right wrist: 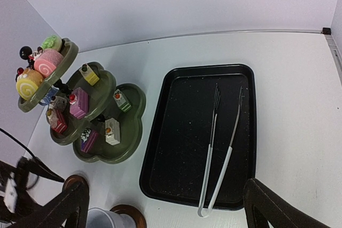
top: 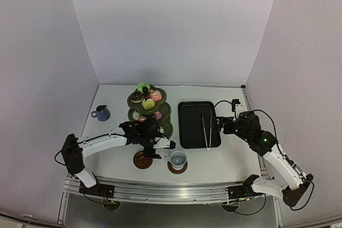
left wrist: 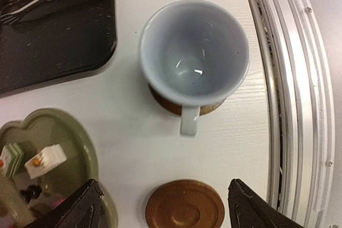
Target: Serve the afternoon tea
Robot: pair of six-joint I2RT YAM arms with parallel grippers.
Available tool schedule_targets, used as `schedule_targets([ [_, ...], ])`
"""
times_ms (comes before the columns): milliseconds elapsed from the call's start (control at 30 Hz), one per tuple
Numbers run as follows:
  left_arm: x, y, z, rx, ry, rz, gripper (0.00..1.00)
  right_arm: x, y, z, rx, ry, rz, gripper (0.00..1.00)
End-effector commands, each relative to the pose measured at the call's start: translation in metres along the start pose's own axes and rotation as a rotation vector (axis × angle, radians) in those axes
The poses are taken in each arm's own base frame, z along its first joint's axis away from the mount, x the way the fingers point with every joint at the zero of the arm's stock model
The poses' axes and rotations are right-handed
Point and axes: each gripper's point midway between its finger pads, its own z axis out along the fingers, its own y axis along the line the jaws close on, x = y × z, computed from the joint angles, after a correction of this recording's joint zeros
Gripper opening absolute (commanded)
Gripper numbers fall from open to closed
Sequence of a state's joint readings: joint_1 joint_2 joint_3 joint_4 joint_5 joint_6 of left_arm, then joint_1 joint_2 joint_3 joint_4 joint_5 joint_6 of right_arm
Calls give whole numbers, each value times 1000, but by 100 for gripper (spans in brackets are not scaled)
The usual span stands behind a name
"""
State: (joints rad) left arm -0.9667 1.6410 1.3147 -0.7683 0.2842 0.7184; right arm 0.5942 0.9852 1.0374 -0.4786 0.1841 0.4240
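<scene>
Left gripper (left wrist: 164,185): fingers (left wrist: 80,206) spread wide apart, nothing clamped between them. In the left wrist view the bare saucer (left wrist: 184,206) lies on the table (left wrist: 128,126) between the 2 fingers; whether they touch it I cannot tell.

White cup (left wrist: 195,52): upright, empty, handle pointing toward the bare saucer. It sits on the second saucer (left wrist: 176,106), a brown rim showing under its base. From above, this pair (top: 177,158) is near the front edge of the table, just right of the bare saucer (top: 142,159). The 2 saucers do not touch.

Blue cup (top: 101,113): upright on the table at the far left, well apart from both saucers, left of the stand (top: 148,105).

Stand: 3 green tiers, at mid-table just left of the tray (top: 187,132). Cakes (right wrist: 48,60) on all 3 tiers. The top tier carries a green doughnut (right wrist: 52,42), a pink roll and a yellow roll (right wrist: 28,83). Small square pieces sit on the 2 lower tiers.

Right gripper (right wrist: 165,185): fingers (right wrist: 278,206) wide apart, holding nothing, hanging beside the tray. From above it sits by the tray's right edge (top: 223,126).

Tongs (right wrist: 224,148): flat in the right half of the black tray, arms slightly apart, joined end nearest the camera.
</scene>
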Motion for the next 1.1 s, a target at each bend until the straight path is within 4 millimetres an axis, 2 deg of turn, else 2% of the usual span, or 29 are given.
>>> schedule_targets([
  [0,27,-5,-72,-11,-19,-93,82,-10,4,-3,-8,-35,6,98],
  [167,56,0,-112,-98,-48,-305,82,-10,3,3,5,-25,-18,98],
  [233,71,13,-128,-140,-98,-423,82,-10,4,7,7,-18,-40,98],
  [367,123,55,-166,-333,-169,-665,82,-5,10,12,-29,0,-153,98],
  [467,156,76,-186,-489,-188,-778,85,-6,-5,11,22,-74,-238,98],
  [567,193,92,-202,-620,-207,-894,93,3,-30,16,83,-101,-247,98],
  [633,211,100,-206,-665,-209,-949,99,2,-47,17,111,-134,-223,98],
  [767,258,114,-217,-707,-196,-1036,99,20,-83,25,72,-156,-146,98],
  [833,270,123,-224,-714,-198,-1009,99,20,-89,23,3,-237,-105,98],
  [900,288,132,-224,-717,-153,-961,99,30,-100,24,-17,-282,-90,98],
  [967,301,141,-221,-710,-106,-896,99,40,-104,30,-18,-265,-99,98],
  [1067,324,155,-220,-668,-53,-818,96,47,-98,38,-59,-218,-106,98],
])
